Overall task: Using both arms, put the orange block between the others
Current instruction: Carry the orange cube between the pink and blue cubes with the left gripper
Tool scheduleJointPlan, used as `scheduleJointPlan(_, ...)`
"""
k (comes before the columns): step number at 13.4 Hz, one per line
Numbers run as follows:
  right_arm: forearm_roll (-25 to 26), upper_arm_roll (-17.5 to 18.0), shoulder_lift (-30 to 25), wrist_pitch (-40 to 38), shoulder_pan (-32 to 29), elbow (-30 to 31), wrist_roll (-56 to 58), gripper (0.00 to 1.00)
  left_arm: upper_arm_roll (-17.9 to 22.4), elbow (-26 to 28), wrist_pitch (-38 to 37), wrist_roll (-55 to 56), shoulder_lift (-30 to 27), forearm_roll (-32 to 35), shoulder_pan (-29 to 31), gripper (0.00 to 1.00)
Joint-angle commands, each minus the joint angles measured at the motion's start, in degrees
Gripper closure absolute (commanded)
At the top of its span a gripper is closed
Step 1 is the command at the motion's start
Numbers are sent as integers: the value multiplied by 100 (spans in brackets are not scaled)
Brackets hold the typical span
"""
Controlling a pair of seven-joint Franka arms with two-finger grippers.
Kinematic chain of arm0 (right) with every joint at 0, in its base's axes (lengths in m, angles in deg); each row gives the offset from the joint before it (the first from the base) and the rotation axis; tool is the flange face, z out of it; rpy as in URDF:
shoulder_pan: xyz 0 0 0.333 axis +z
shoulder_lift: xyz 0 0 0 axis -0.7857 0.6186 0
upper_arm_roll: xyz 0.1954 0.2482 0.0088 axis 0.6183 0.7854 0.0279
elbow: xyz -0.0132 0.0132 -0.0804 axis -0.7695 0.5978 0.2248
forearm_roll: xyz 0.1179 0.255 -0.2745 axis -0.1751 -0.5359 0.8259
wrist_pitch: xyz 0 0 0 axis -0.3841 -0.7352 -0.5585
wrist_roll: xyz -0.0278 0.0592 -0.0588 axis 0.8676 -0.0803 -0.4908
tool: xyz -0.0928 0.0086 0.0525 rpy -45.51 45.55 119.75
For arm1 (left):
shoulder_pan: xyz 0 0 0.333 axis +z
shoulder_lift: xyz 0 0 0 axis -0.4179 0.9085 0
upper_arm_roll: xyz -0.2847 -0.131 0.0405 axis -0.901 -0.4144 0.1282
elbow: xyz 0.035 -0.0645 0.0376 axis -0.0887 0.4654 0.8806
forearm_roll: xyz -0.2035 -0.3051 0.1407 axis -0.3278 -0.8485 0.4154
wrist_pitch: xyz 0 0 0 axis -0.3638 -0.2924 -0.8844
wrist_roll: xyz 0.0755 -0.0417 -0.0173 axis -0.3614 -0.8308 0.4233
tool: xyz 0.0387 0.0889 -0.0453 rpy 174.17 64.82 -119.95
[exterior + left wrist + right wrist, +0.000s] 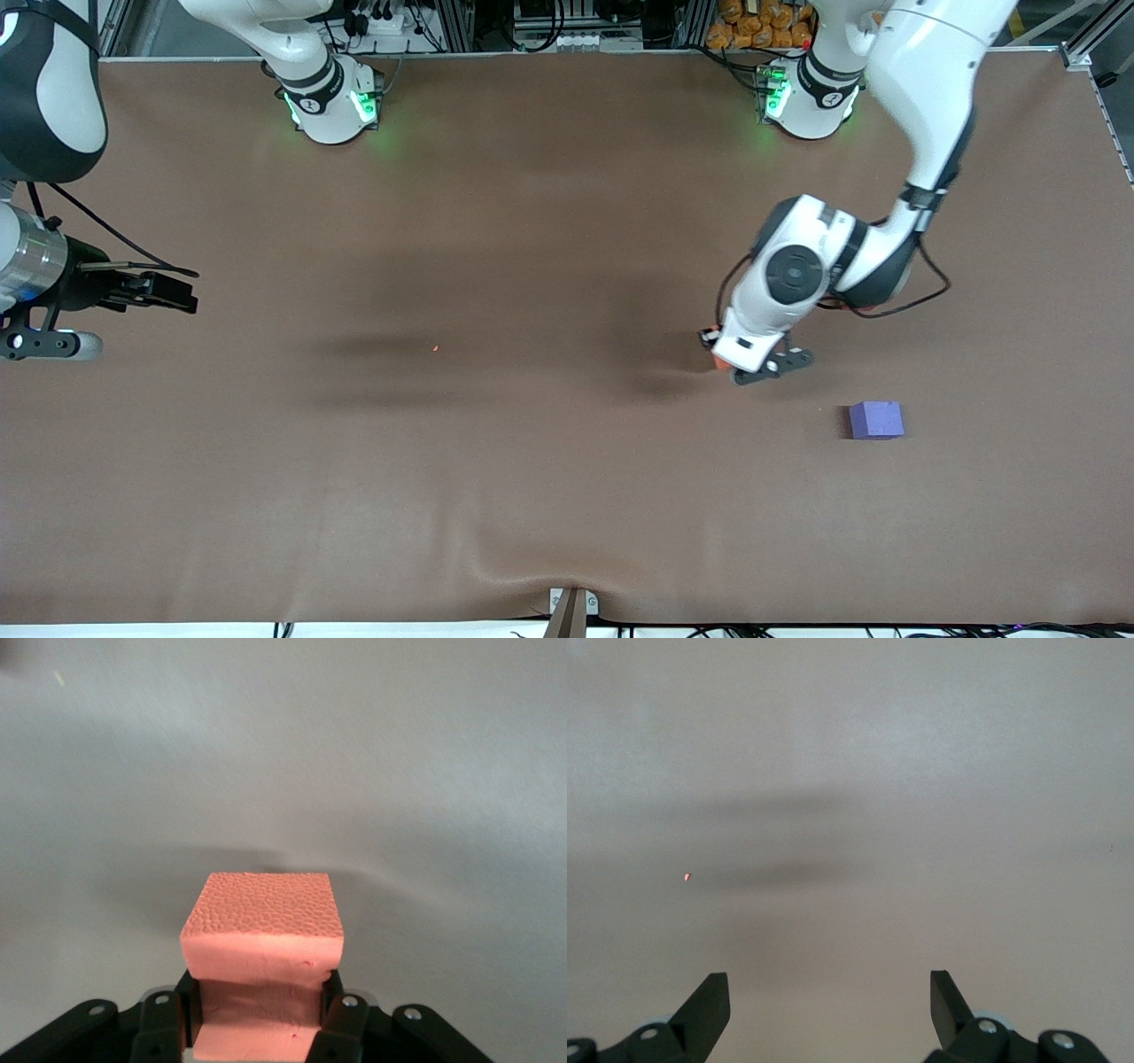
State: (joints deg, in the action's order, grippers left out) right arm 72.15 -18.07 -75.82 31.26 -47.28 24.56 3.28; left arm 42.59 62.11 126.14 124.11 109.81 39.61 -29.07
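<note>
Over the table (496, 496) toward the left arm's end, the left claw (719, 354) is clamped on a block (263, 943); it's barely visible in the front view as an orange sliver under the wrist. Right claw (168, 292) hangs at the right arm's end, fingers (704, 1010) spread wide, nothing between them; that arm is waiting.

Purple-blue cube (876, 419) sits on the table near the left claw, nearer the front camera and further toward the left arm's end. Pinkish-red cube: only a bit visible in the front view, mostly hidden under the left wrist. So the target gap can't be confirmed from here.

Doing this step well, my read:
- Keep the block square in the grip; it's soft foam, so don't squeeze harder.
- Locate the second cube before committing to a drop point.
- Lower until the block's base is on the table before releasing, so it doesn't tumble.

View differences:
- Left wrist view shows the grip clearly: fingers on two side faces, top face level. It renders the block salmon-pink; front view says orange.
- Front view gives the layout and the purple-blue cube, which neither wrist view shows.
- Right wrist view shows bare table plus a tiny orange speck (687, 876), also in the front view mid-table.
</note>
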Motion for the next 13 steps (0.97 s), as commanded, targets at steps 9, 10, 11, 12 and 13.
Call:
scheduleJointPlan(9,1,-19,-54,-84,33,-31,-86,0,-62,-105,-162,-2737,-90,82,1394,100)
scheduleJointPlan(10,1,-19,-54,-76,33,-40,-86,0,-53,-113,-276,-2982,-125,73,1473,100)
scheduleJointPlan(11,1,-19,-54,-75,33,-40,-86,0,-62,-192,-494,-3298,-195,73,1674,100)
scheduleJointPlan(12,1,-19,-54,-75,33,-40,-86,0,-71,-306,-749,-3675,-196,47,1867,100)
scheduleJointPlan(13,1,-19,-54,-75,33,-40,-86,0,-62,-429,-926,-3984,-178,29,2008,100)
